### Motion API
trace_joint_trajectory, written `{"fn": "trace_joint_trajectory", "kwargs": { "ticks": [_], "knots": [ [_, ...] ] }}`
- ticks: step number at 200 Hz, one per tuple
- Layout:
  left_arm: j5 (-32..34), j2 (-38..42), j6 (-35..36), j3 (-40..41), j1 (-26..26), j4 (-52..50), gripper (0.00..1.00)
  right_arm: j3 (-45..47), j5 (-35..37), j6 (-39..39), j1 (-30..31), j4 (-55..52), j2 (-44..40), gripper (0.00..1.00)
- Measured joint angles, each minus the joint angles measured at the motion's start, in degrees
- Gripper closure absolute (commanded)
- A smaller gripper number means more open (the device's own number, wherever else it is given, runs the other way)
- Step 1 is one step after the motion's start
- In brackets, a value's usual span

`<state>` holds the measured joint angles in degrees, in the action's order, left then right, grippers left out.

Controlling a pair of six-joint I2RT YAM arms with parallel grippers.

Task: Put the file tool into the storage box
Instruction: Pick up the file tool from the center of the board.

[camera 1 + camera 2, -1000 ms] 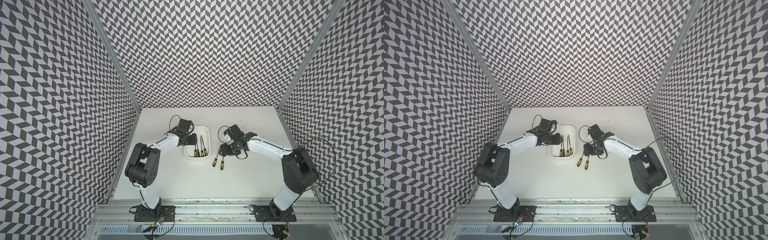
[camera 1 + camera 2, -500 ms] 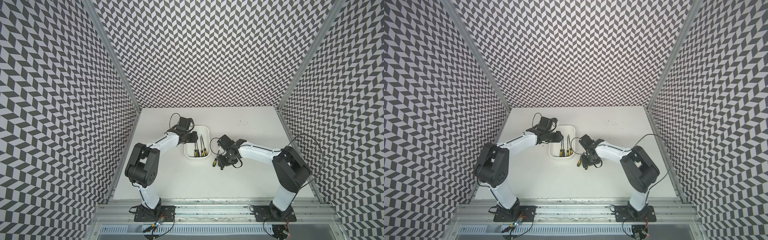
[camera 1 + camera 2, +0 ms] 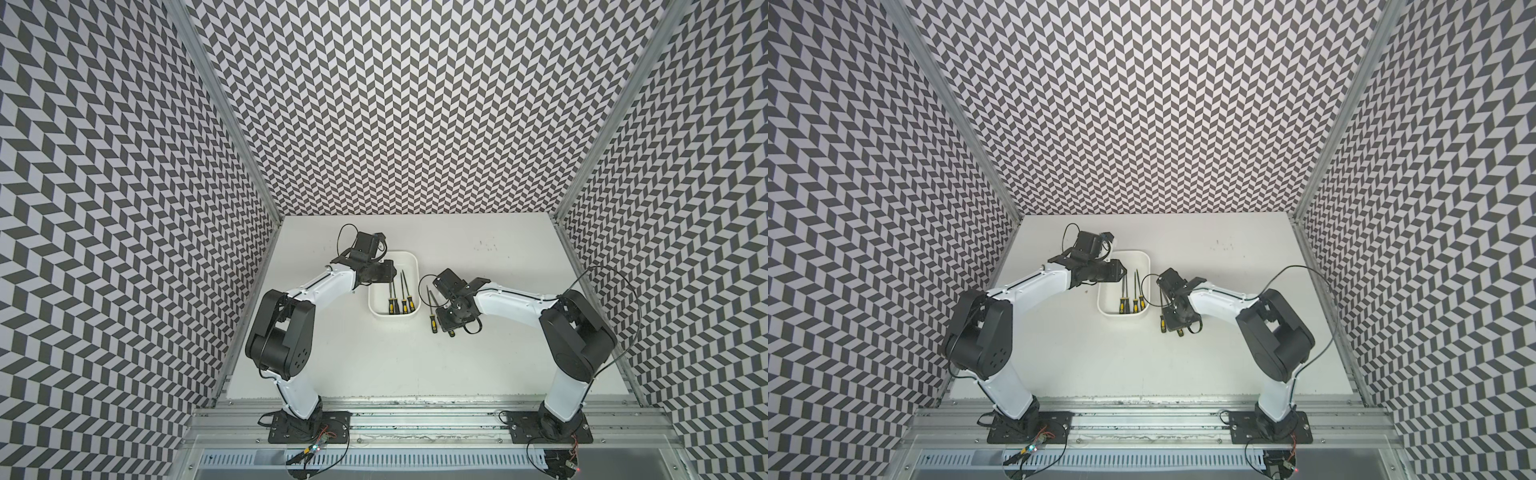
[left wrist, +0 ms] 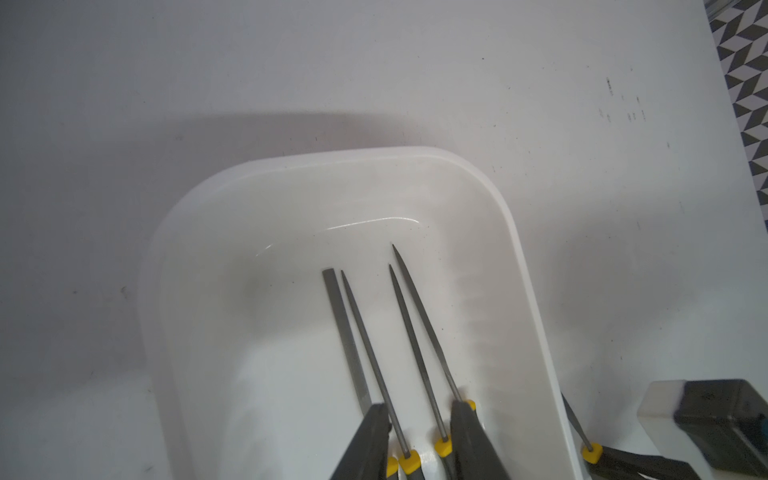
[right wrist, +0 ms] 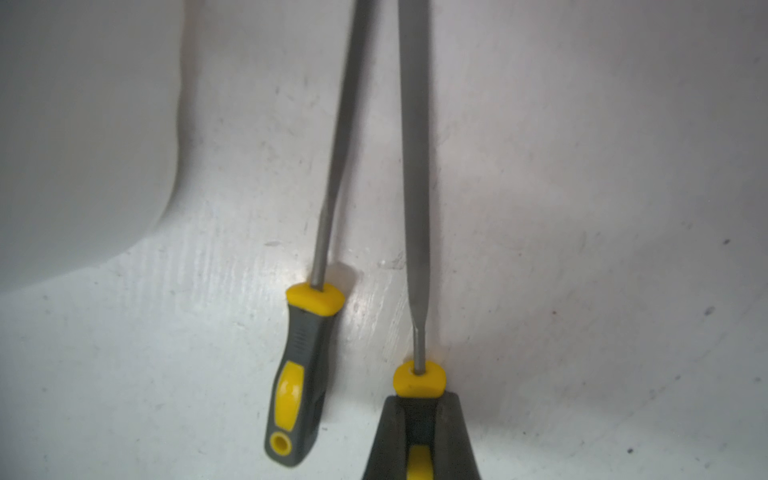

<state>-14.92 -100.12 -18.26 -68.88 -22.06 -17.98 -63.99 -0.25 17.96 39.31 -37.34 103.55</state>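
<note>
Currently the storage box (image 3: 395, 314) holds four yellow-and-grey-handled files (image 4: 424, 320) lying side by side, and the left tool (image 4: 419, 409) hangs over them with its fingers apart, gripping nothing. Outside the box, on the tabletop (image 3: 478, 353) toward the right arm, the right tool (image 5: 420, 403) is clamped on the handle of one file (image 5: 415, 166). A second file (image 5: 303, 345) lies just beside it, between it and the box wall.

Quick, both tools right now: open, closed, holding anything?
Left tool: open, empty, over the storage box.
Right tool: closed on the handle of a file.
</note>
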Motion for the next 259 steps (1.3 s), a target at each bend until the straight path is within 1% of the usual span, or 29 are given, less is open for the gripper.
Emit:
{"fn": "trace_joint_trajectory", "kwargs": {
  "ticks": [35,79,97,135,155,189,218,259],
  "knots": [
    [-3.1,1.2,-2.03,1.92,0.09,3.02,0.7,-0.57,1.36,0.02,-0.83,0.22,-0.63,1.0],
    [-6.1,2.8,-3.5,4.2,-0.2,5.92,0.7,-1.68,-1.33,0.11,-2.82,4.02,-8.61,1.0],
    [-6.88,3.08,-3.76,4.31,-0.63,6.8,0.7,-3.23,-2.27,0.13,-3.32,5.92,-10.47,1.0],
    [-7.61,3.08,-3.91,4.26,-1.11,7.63,0.7,-4.24,-3.96,-0.39,-3.87,7.21,-9.75,1.0],
    [-8.61,3.08,-4.17,4.13,-1.16,8.11,0.69,-4.24,-6.64,-0.85,-3.87,7.23,-9.01,1.0],
    [-11.43,3.08,-5.57,4.13,-1.36,11.87,0.66,-4.33,-11.26,-2.08,-3.87,7.74,-8.9,1.0],
    [-13.4,2.51,-6.27,3.76,-3.02,14.08,0.65,-5.92,-14.19,-2.86,-3.87,7.87,-8.28,1.0],
    [-14.53,1.11,-6.97,3.1,-5.49,15.43,0.65,-9.62,-16.98,-3.39,-3.87,8.28,-7.1,1.0]
  ]
}}
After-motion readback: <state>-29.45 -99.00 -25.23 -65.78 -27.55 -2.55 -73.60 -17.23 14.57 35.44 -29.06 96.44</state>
